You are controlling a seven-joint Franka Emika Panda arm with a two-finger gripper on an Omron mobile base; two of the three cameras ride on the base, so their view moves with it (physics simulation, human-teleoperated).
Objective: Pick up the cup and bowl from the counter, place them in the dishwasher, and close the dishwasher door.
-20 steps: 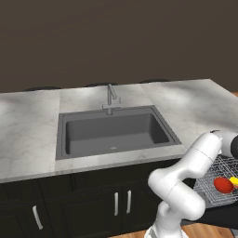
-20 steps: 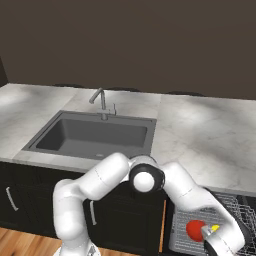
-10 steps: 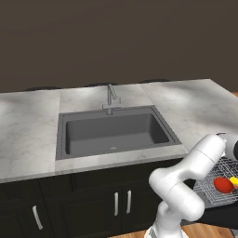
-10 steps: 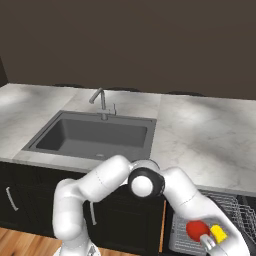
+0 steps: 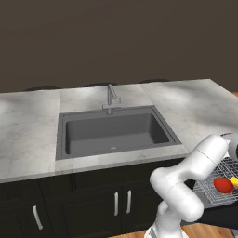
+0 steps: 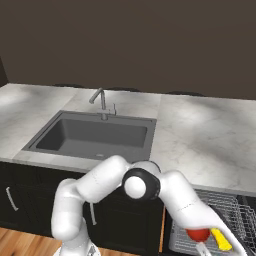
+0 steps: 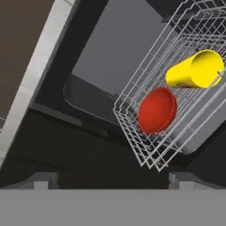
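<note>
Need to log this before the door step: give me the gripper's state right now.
Gripper: open, holding nothing; the yellow cup and red bowl both lie in the dishwasher rack, apart from its fingers.

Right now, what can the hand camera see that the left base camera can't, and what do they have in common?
Hand view alone: the cup lying on its side, seen whole, and the open gripper. Left base view alone: the sink, tap and the arm. Both: the bowl beside the cup in the pulled-out wire rack.
</note>
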